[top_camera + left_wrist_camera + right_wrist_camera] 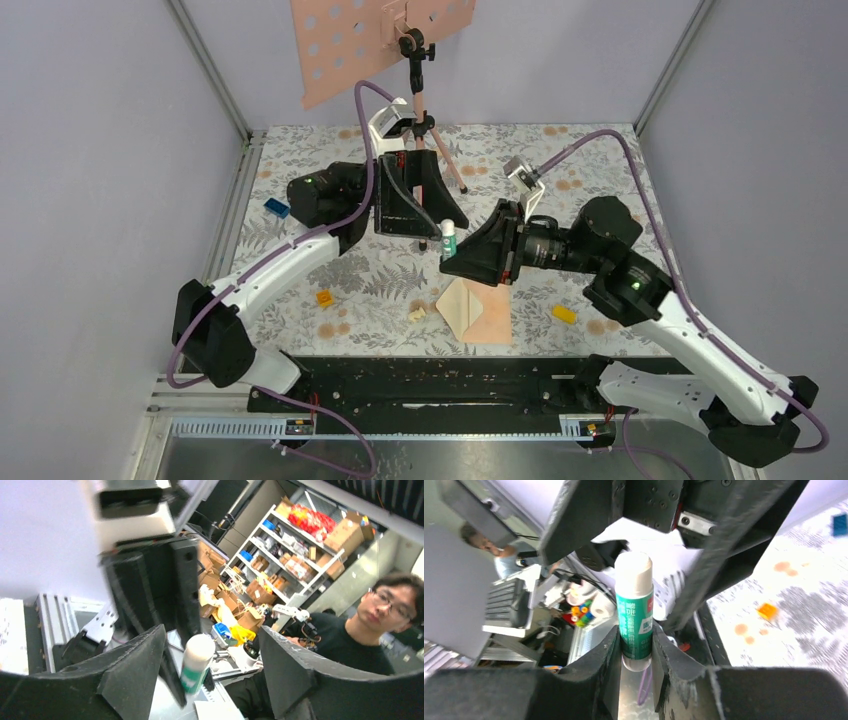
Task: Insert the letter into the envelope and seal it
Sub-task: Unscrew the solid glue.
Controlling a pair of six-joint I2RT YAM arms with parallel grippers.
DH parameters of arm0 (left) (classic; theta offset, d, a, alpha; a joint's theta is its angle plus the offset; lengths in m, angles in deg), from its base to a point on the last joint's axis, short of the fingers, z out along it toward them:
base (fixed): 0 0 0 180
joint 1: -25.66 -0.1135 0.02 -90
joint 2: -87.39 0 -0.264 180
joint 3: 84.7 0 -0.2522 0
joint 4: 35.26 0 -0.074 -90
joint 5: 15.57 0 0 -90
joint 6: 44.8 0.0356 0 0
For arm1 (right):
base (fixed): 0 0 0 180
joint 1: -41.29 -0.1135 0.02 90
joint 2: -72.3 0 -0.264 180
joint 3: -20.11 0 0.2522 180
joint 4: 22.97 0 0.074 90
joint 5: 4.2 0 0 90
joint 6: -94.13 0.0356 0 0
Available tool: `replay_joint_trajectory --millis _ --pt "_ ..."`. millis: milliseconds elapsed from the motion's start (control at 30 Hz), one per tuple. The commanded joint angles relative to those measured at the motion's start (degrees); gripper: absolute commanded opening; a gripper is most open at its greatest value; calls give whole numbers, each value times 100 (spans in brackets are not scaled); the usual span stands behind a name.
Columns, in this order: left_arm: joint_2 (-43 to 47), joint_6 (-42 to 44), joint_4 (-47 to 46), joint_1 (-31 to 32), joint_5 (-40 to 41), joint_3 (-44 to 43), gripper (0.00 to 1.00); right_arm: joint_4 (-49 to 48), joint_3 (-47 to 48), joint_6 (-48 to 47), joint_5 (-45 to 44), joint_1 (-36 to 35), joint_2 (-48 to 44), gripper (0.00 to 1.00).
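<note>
Envelope (485, 318) lies flat at the middle of the surface's (620, 200) near edge, a pale panel turned out on its left side; judged not yet sealed. Letter: no loose sheet seen on the surface; probably inside, not confirmable. Glue stick (635, 612) is upright in the air beyond the envelope, right jaws clamped on its lower body; left jaws stand apart either side, not gripping. Outstanding: glue flap, press shut

Top view: envelope (485, 318) 12 o'clock edge hidden under right gripper (450, 262); can't tell the letter apart from it. Glue stick (447, 240) base covered too. Pink plate (340, 50) at 12 o'clock is cropped. Coloured blocks (324, 297) on the tabletop (300, 160) are orange, yellow and blue.
</note>
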Motion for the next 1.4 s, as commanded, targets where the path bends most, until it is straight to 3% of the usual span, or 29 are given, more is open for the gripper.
replay_joint_trajectory --millis 0,67,100,167,267,333,400,633,967,1133,1367 --pt "326 514 882 -325 -6 451 73 2776 1032 -1846 -705 23 -240 0" --pt "501 875 1440 -330 -169 617 77 3578 1379 -2260 -1018 22 -202 0" --pt "601 1117 1811 -330 -216 662 86 3897 1506 -2420 -1153 23 -178 0" --pt "795 1901 2769 -331 -281 676 91 4386 1688 -2679 -1415 22 -157 0" --pt "1094 3904 5895 -341 -51 300 94 4982 1957 -3012 -1793 21 -88 0" --pt "1211 5288 8056 -340 530 -188 99 5403 2200 -3252 -2090 21 -1 0" --pt "1220 5757 9052 -353 1162 -487 99 5771 2441 -3475 -2319 22 102 0" --pt "1119 5504 9250 -378 1643 -628 99 7115 3347 -3938 -2450 28 915 0" --pt "1024 6082 10142 -5 1893 -1247 99 7103 3322 -4104 -2156 22 1259 0" --pt "715 6566 11092 230 2031 -1758 99 7100 3288 -4165 -1930 21 1399 0" --pt "337 6608 11509 326 1927 -2000 94 7092 3169 -4418 -1579 21 1419 0"
